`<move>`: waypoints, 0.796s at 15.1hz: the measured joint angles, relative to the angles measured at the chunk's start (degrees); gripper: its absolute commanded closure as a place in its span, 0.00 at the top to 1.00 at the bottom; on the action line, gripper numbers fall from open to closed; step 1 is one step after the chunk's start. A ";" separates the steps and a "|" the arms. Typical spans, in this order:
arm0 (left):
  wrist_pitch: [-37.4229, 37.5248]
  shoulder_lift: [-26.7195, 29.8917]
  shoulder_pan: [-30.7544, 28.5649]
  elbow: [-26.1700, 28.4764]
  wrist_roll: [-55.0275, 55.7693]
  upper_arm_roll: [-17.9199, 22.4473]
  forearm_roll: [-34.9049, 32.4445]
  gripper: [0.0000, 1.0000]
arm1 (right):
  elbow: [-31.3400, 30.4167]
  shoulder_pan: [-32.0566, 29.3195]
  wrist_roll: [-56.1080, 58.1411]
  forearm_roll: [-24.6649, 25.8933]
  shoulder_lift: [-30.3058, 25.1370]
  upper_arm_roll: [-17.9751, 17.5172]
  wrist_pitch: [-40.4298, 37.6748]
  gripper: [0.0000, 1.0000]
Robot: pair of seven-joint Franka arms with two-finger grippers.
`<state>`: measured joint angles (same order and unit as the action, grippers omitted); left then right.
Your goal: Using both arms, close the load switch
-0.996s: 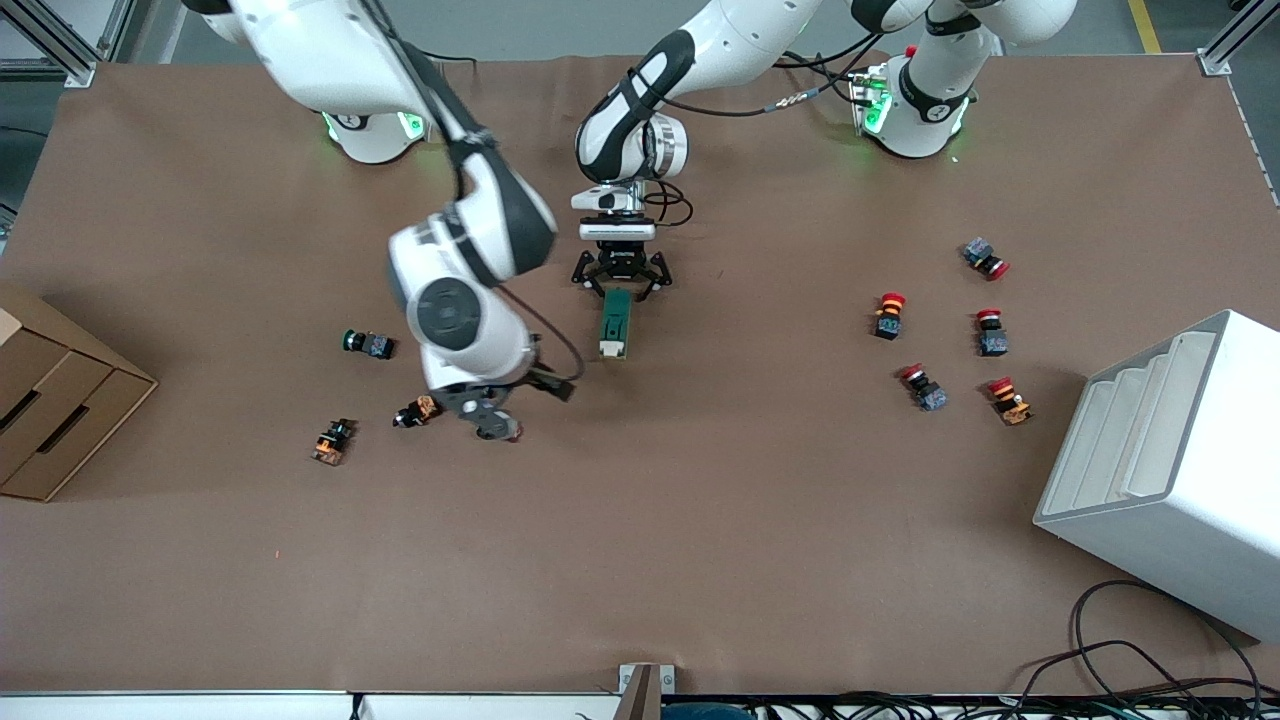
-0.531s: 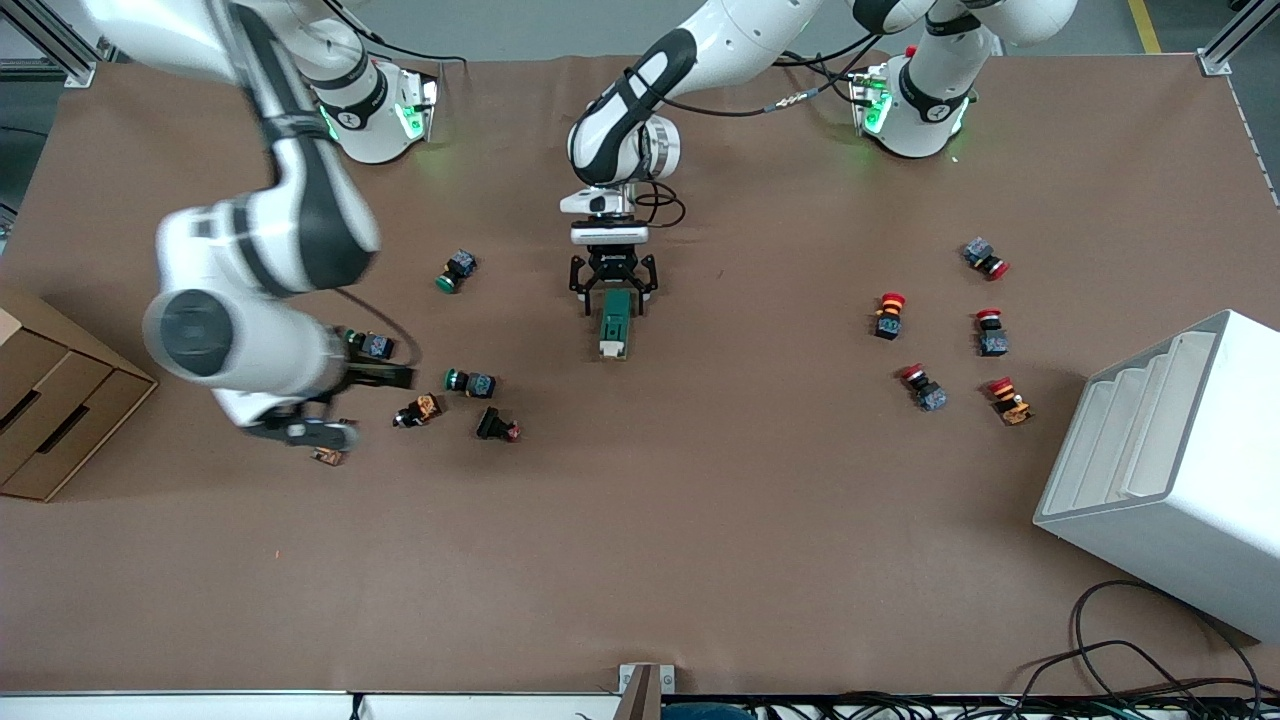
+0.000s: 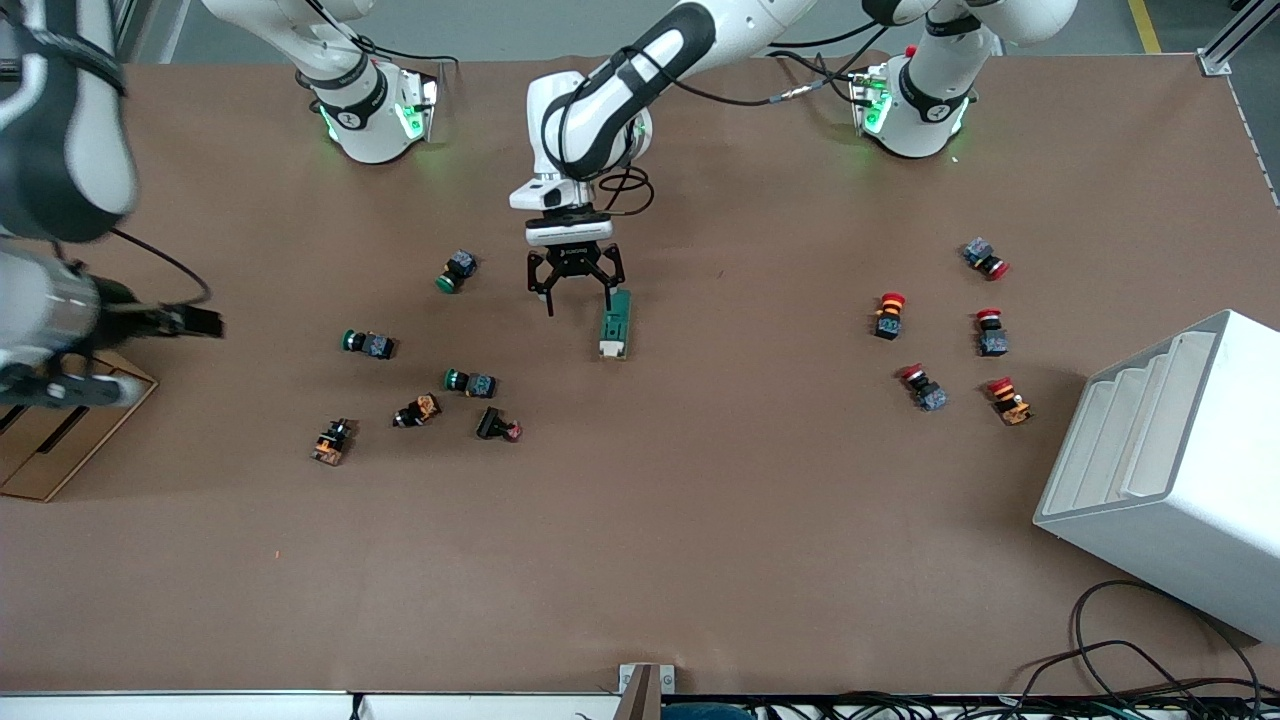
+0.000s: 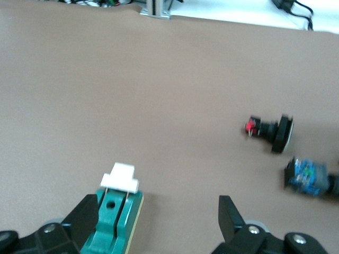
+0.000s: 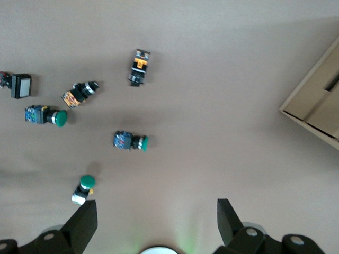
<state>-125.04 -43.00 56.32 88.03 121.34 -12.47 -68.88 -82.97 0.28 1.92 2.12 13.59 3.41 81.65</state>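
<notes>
Front view has the load switch lying mid-worktop, left pincer spread just beside it, right pincer spread over the cardboard box; looks light, rigid, slidey, so I'd pinch the green body and nudge the white handle.

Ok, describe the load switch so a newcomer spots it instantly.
Follow the left arm from its base to its open pincer near mid-table. The load switch lies on the table beside it. It is a long dark-green block with a white end piece, unlike the small round-capped buttons.
</notes>
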 measured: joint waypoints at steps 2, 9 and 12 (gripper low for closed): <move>0.01 2.76 -1.64 -0.48 -2.83 0.05 7.73 1.00 | 2.77 -1.53 0.82 0.11 -0.13 -0.04 -1.69 1.00; 0.56 14.87 -16.25 -4.04 -27.98 0.37 36.20 1.00 | 6.95 -2.41 2.30 0.96 0.10 -0.79 -4.31 1.00; 5.47 18.51 -22.34 -5.52 -38.92 0.46 40.94 1.00 | 7.07 -2.10 2.30 0.95 0.24 -1.73 -5.32 1.00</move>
<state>-119.58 -24.48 33.98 82.51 82.43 -12.01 -27.94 -75.90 -1.83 4.23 3.07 13.83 1.68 76.33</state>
